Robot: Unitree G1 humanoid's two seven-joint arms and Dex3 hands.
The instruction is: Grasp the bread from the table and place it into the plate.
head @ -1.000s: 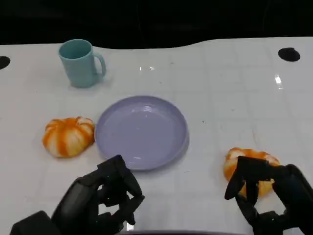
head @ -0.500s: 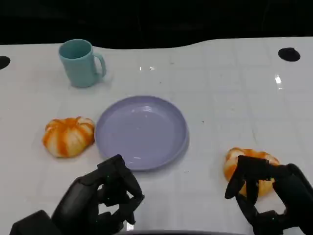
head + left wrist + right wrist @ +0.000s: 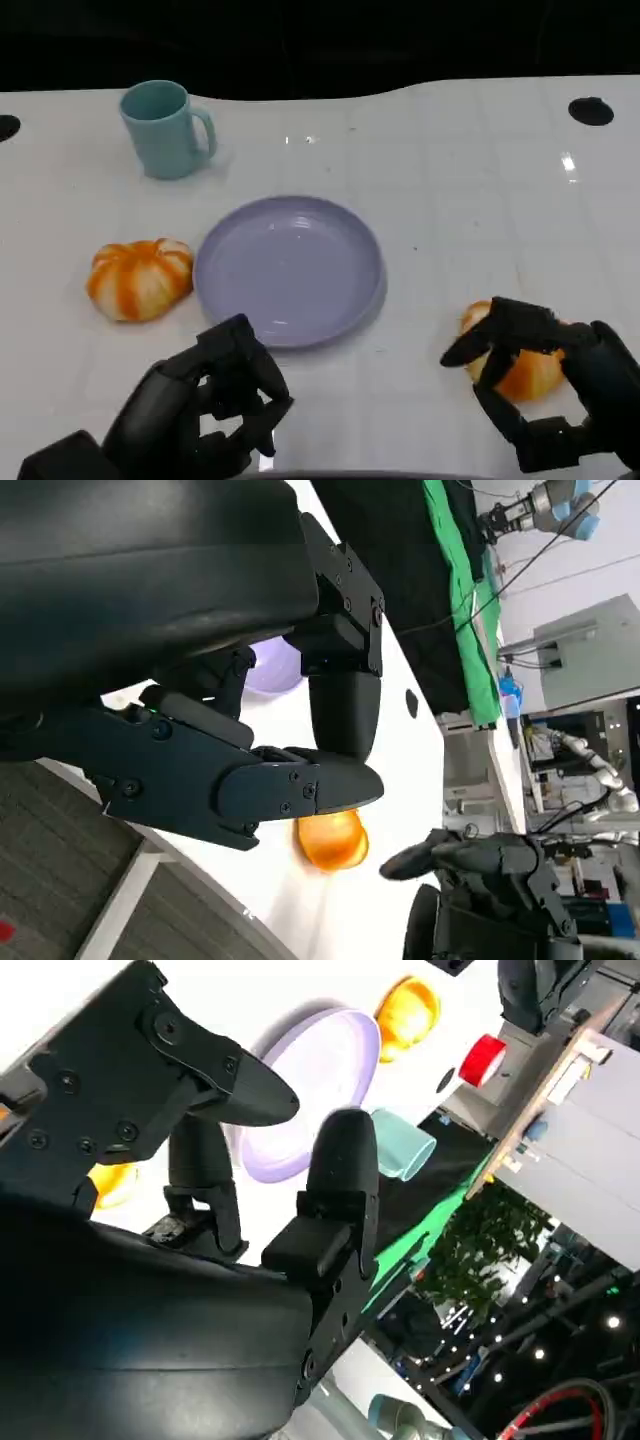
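Two orange-and-white pumpkin-shaped breads lie on the white table. One bread (image 3: 140,278) sits left of the lavender plate (image 3: 290,268). The other bread (image 3: 520,368) lies at the front right, and in the left wrist view this bread (image 3: 332,841) shows past my left fingers. My right hand (image 3: 545,385) arches over it, fingers spread above its left side and thumb lower down, not closed on it. My left hand (image 3: 205,405) hovers at the front, before the plate, with its fingers curled in on nothing. The right wrist view shows the plate (image 3: 315,1080) and the far bread (image 3: 405,1012).
A teal mug (image 3: 166,128) stands at the back left, behind the plate. Black round holes (image 3: 591,110) mark the table's far right and far left. The table's dark back edge runs behind the mug. A red object (image 3: 482,1060) sits off the table.
My right hand's fingers have lifted and spread leftward over the right bread, uncovering more of it. The left hand, plate, mug and left bread have not moved.
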